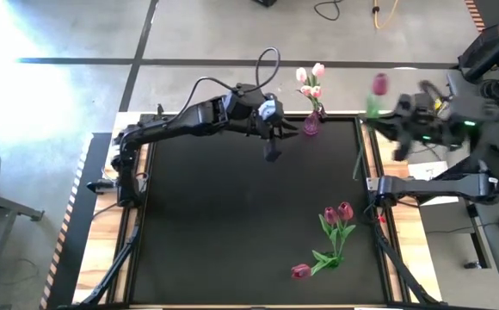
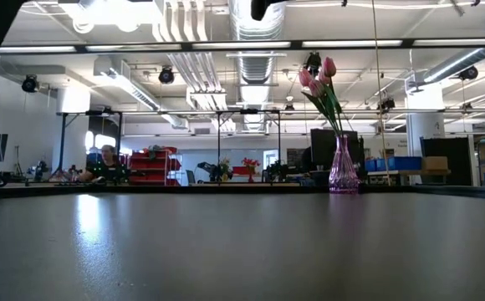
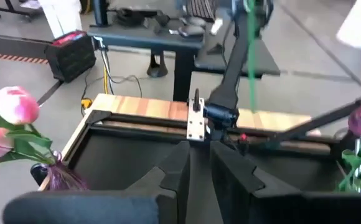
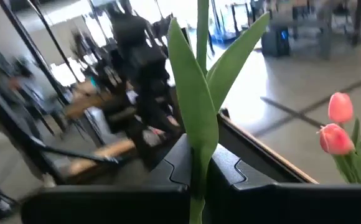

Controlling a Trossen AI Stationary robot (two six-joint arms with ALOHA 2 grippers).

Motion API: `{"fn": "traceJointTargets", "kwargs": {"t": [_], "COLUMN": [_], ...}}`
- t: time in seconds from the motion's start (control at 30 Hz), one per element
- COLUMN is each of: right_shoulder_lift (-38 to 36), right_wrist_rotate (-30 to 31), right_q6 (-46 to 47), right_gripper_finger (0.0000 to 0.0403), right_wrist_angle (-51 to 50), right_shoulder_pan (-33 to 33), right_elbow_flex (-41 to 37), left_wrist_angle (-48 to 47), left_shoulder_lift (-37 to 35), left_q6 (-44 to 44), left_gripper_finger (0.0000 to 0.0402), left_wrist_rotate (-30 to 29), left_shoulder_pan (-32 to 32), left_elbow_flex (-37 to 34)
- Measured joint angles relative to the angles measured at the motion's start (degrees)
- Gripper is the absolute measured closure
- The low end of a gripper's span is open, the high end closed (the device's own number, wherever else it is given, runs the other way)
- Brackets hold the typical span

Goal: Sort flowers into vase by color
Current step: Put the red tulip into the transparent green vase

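Our right gripper (image 4: pixel 196 171) pinches a magenta tulip (image 1: pixel 379 84) by its upright stem (left gripper (image 1: pixel 271 138) nearly closed, empty); the vase (image 1: pixel 311 125) lies at nine o'clock.

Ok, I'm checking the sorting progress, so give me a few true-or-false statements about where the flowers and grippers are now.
1. The vase holds pink tulips. True.
2. The right gripper is shut on a green stem. True.
3. The dark tulip on that stem lies on the table. False: it is held up past the mat's right edge.
4. Three dark tulips lie on the mat. True.
5. The left gripper holds a flower. False: nothing is between its fingers.
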Motion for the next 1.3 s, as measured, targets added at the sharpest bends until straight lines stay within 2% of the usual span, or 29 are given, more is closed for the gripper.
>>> {"fn": "traceJointTargets", "kwargs": {"t": [0.23,0.3,0.4,0.53,0.7,0.9,1.03,1.17,1.3], "right_shoulder_lift": [-8.73,-10.09,-11.86,-12.63,-12.6,-14.19,-15.64,-16.21,-14.18], "right_wrist_rotate": [-3.55,-5.67,-9.26,-15.62,-19.97,-21.41,-21.89,-23.66,-23.18], "right_q6": [5.38,6.64,7.15,7.13,7.14,7.22,11.37,15.64,13.88], "right_gripper_finger": [0.039,0.039,0.039,0.039,0.039,0.039,0.039,0.039,0.039], "right_wrist_angle": [0.11,-1.76,-0.35,1.01,5.36,5.61,6.73,11.01,14.79], "right_shoulder_pan": [-0.02,-0.02,-0.04,-0.04,-0.04,-0.02,-0.04,-0.04,-0.02], "right_elbow_flex": [-4.5,-6.89,-9.83,-13.72,-17.69,-19.71,-21.19,-23.07,-23.38], "left_wrist_angle": [13.49,17.43,19.81,20.22,20.5,20.48,20.28,20.39,20.15], "left_shoulder_lift": [-7.56,-9.79,-13.0,-16.17,-18.94,-20.04,-20.11,-20.32,-21.29], "left_q6": [-4.46,-5.23,-5.41,-6.22,-7.09,-7.0,-7.14,-7.22,-7.21], "left_gripper_finger": [0.0354,0.0354,0.0354,0.0354,0.0355,0.0362,0.0363,0.0363,0.0363], "left_wrist_rotate": [-0.45,-2.45,-5.23,-6.03,-6.05,-7.52,-7.52,-7.52,-7.52], "left_shoulder_pan": [1.37,1.35,1.34,1.37,1.35,1.35,1.33,1.33,1.26], "left_elbow_flex": [-16.07,-20.3,-25.51,-29.87,-32.28,-33.35,-33.6,-33.6,-33.6]}}
